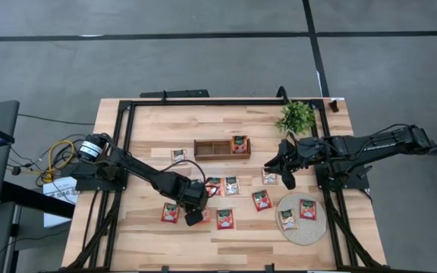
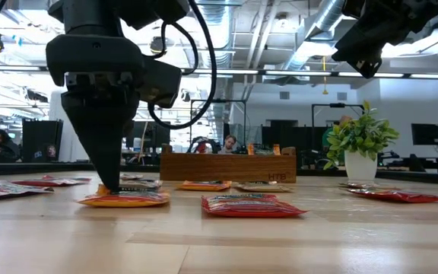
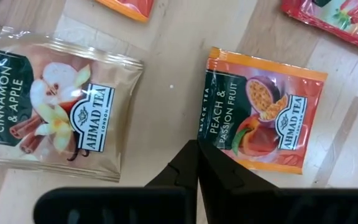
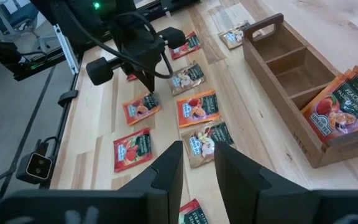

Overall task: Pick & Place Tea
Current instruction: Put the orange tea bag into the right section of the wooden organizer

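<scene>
Pinching shut at the edge of the orange peach sachet [image 3: 263, 118], your left gripper [image 3: 197, 149] shows no packet clearly between its tips — expect it to lift empty or drag the flat sachet across the table [image 1: 150, 129]. Your right gripper [image 4: 197, 163] hangs part open, holding nothing, right of the wooden box [image 1: 222, 148].

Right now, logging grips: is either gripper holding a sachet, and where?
Left gripper is shut on the orange peach sachet at its edge. Right gripper holds nothing.
</scene>
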